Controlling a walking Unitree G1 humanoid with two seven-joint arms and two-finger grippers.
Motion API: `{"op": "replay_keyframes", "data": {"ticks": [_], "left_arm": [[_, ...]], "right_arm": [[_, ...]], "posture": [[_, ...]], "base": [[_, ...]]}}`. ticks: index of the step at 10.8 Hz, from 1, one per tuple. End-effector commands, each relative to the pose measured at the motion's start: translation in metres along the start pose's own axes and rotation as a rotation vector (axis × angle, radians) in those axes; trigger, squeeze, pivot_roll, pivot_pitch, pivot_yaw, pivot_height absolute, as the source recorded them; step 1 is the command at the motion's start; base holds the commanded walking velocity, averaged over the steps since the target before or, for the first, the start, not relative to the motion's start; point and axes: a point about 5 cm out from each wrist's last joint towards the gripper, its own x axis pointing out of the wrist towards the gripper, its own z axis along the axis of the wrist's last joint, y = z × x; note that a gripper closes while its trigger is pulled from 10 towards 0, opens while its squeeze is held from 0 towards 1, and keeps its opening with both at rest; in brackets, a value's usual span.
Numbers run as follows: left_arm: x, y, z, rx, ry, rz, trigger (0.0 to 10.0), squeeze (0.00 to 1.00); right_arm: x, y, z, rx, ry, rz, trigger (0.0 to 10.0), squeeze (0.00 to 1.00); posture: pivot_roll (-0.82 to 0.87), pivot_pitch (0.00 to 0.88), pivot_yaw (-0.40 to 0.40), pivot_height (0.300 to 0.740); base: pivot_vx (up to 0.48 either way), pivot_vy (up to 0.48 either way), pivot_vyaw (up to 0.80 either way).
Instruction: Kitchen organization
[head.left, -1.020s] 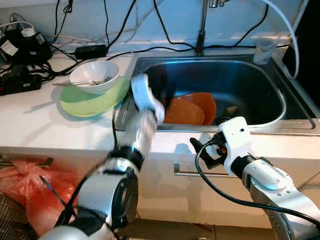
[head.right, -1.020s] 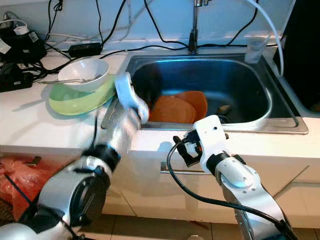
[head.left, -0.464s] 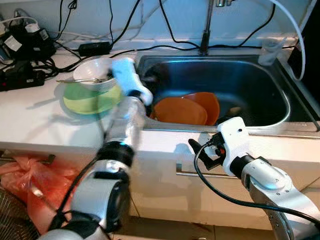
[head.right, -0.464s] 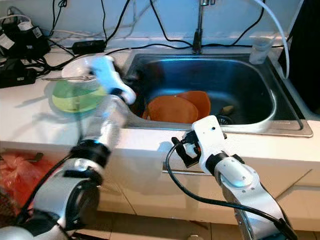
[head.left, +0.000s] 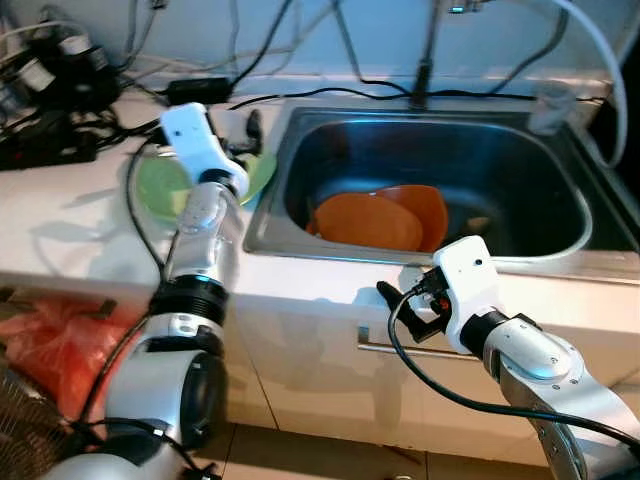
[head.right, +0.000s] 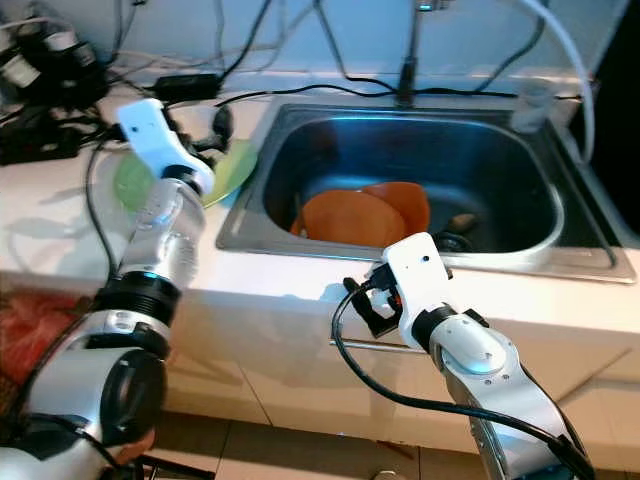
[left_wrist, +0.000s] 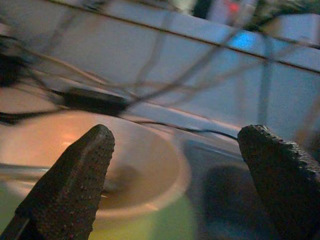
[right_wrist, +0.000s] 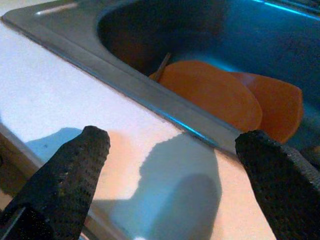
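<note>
Bowl (left_wrist: 95, 165), upper left: likely rigid, fragile, slippery; grip its rim. Left end effector (left_wrist: 175, 180) gapes wide, empty, above it.

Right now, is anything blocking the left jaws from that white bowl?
Nothing visible does. The left gripper hangs open right above the white bowl, which sits on the green plate beside the sink.

Silver arms, white wrist housings, black cables (looped), black textured jaws.
</note>
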Motion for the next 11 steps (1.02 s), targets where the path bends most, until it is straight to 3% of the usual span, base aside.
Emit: {"op": "replay_keyframes", "data": {"ticks": [1, 4, 7, 8, 10, 11], "left_arm": [[0.0, 0.013, 0.005, 0.023, -0.017, 0.067, 10.0, 1.0], [-0.006, 0.042, 0.003, 0.119, -0.018, 0.216, 10.0, 1.0], [-0.006, 0.057, 0.014, 0.154, -0.046, 0.282, 10.0, 1.0], [-0.006, 0.063, 0.014, 0.16, -0.041, 0.31, 10.0, 0.36], [-0.006, 0.063, 0.017, 0.162, -0.05, 0.31, 10.0, 0.15], [-0.005, 0.064, 0.019, 0.174, -0.059, 0.313, 10.0, 0.0]], "right_arm": [[-0.002, 0.0, 0.002, -0.008, -0.013, 0.007, 10.0, 0.0], [0.0, 0.003, 0.002, -0.008, -0.017, 0.034, 10.0, 0.0], [0.001, 0.009, 0.008, -0.002, -0.054, 0.098, 10.0, 0.0], [0.0, 0.018, 0.015, -0.025, -0.093, 0.184, 10.0, 0.0], [-0.001, 0.02, 0.021, -0.048, -0.125, 0.219, 10.0, 0.0], [0.001, 0.017, 0.024, -0.052, -0.154, 0.204, 10.0, 0.0]], "posture": [[-0.24, 0.0, 0.052, 0.74], [-0.22, 0.0, 0.036, 0.74], [-0.2, 0.0, 0.027, 0.74], [-0.2, 0.0, 0.027, 0.74], [-0.2, 0.0, 0.026, 0.74], [-0.19, 0.0, 0.027, 0.74]], "base": [[0.0, 0.0, 0.0], [0.0, 0.0, 0.0], [0.0, 0.0, 0.0], [0.0, 0.0, 0.0], [0.0, 0.0, 0.0], [0.0, 0.0, 0.0]]}}
